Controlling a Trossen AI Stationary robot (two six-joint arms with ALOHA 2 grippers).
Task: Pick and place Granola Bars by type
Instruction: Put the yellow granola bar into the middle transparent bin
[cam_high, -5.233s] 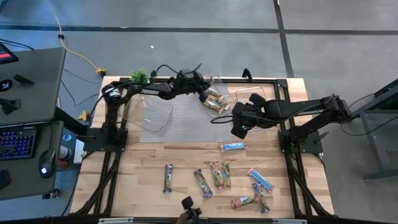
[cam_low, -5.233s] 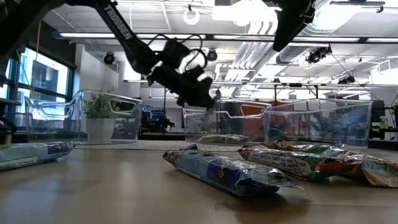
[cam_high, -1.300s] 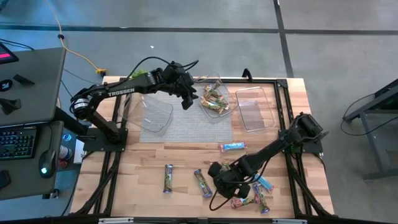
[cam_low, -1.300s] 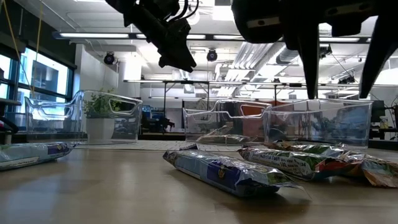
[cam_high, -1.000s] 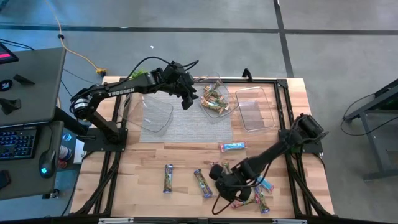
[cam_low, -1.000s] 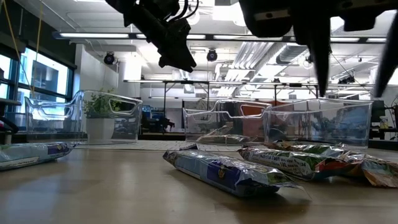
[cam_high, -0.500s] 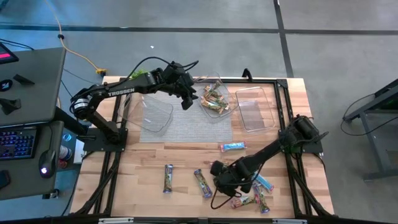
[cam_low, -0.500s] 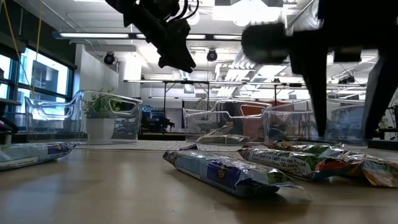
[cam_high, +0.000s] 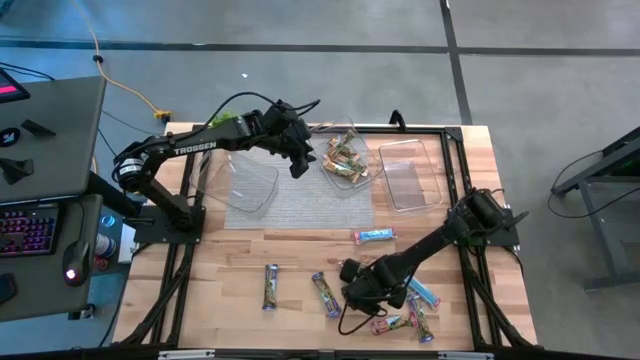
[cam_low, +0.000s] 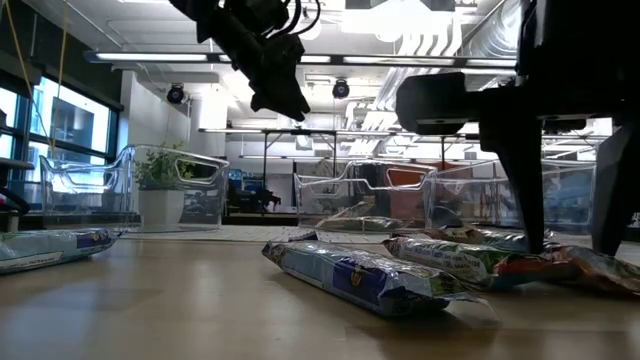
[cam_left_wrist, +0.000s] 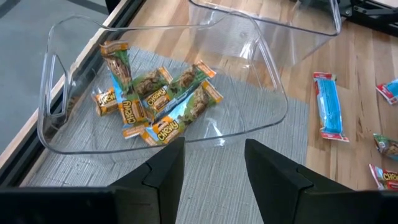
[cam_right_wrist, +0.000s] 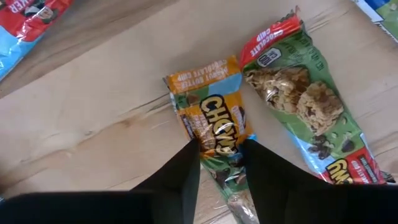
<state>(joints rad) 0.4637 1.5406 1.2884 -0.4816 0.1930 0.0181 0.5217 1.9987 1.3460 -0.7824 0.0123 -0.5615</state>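
the orange-and-green chewy bar lies flat on the wooden table, and it serves here as the landmark. the right gripper stands over it with one dark finger on each long side of the wrapper, touching or nearly touching it; whether the jaws already pinch the bar cannot be told, and the bar rests on the wood. just beside it lies a green bar with a red end, tilted, their wrappers close together. in the high view the right gripper is low among the loose bars near the table's front edge; a purple bar lies near it on the left arm's side, another dark bar farther that way, and a light blue bar lies behind it, toward the tubs.

well apart from the landmark bar, at the back of the table, a clear tub on a grey mat holds several orange-and-green bars. the left gripper hovers above the mat just beside that tub, fingers spread apart, gripping nothing.
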